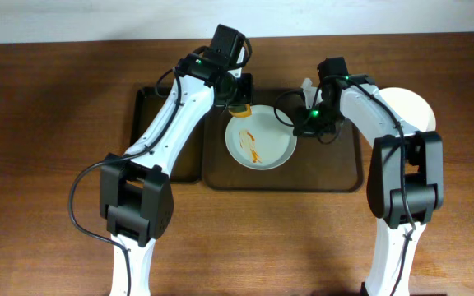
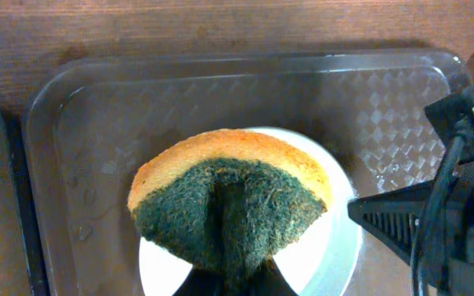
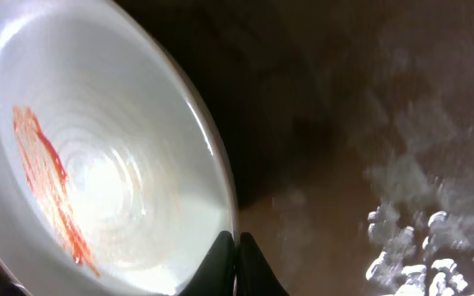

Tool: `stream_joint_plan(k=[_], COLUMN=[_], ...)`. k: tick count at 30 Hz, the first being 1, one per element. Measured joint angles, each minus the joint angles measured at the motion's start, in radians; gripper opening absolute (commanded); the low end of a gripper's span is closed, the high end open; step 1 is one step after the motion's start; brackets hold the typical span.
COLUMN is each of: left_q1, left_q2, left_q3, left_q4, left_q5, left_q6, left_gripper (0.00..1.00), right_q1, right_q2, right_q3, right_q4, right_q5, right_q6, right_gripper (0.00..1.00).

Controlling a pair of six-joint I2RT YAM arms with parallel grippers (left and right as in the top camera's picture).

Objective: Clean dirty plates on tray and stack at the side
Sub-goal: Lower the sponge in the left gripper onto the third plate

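Observation:
A white plate (image 1: pixel 260 145) with orange-red smears lies on the brown tray (image 1: pixel 336 168) at centre. My left gripper (image 1: pixel 239 100) is shut on a sponge (image 2: pixel 230 197), orange on top and dark green below, held just over the plate's far edge (image 2: pixel 327 247). My right gripper (image 1: pixel 303 123) is shut on the plate's right rim (image 3: pixel 225 189), one finger inside and one outside. The smears show in the right wrist view (image 3: pixel 44 177). A clean white plate (image 1: pixel 410 105) lies on the table at the right, beside the tray.
A second dark tray (image 1: pixel 151 111) sits to the left, partly under my left arm. The wooden table (image 1: pixel 48 164) surrounds both trays. My right arm's cables (image 2: pixel 459 164) hang close to the sponge.

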Motion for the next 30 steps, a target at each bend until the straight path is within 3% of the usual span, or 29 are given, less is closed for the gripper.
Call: stream_joint_plan(k=[5, 7, 8, 9, 10, 12, 13, 19, 24, 30], left_q1=[0.000, 0.000, 0.000, 0.000, 0.000, 0.000, 0.000, -0.018, -0.061, -0.164], left_q2=[0.000, 0.000, 0.000, 0.000, 0.000, 0.000, 0.000, 0.025, 0.169, 0.212], left_q3=[-0.054, -0.071, -0.071, -0.071, -0.071, -0.071, -0.071, -0.071, -0.071, -0.070], left_q4=[0.013, 0.018, 0.026, 0.030, 0.034, 0.044, 0.047, 0.121, 0.196, 0.219], left_q5=[0.004, 0.004, 0.004, 0.004, 0.004, 0.004, 0.004, 0.003, -0.023, -0.190], left_q6=[0.002, 0.002, 0.002, 0.002, 0.002, 0.002, 0.002, 0.002, 0.061, 0.099], left_gripper=[0.00, 0.00, 0.00, 0.00, 0.00, 0.00, 0.00, 0.00, 0.00, 0.00], right_q1=[-0.041, -0.077, -0.088, -0.095, -0.097, -0.085, -0.076, -0.051, -0.051, -0.051], right_q2=[0.000, 0.000, 0.000, 0.000, 0.000, 0.000, 0.000, 0.000, 0.000, 0.000], right_q3=[-0.005, -0.005, -0.006, -0.008, -0.008, -0.009, -0.009, -0.013, -0.018, -0.019], right_q4=[-0.101, -0.090, -0.067, -0.047, -0.024, 0.015, 0.023, 0.048, 0.051, 0.050], right_q5=[0.006, 0.015, 0.030, 0.043, 0.049, 0.061, 0.070, 0.109, 0.120, 0.140], right_q6=[0.193, 0.245, 0.257, 0.266, 0.263, 0.243, 0.242, 0.231, 0.228, 0.223], right_gripper=[0.05, 0.35, 0.42, 0.42, 0.39, 0.08, 0.04, 0.04, 0.04, 0.04])
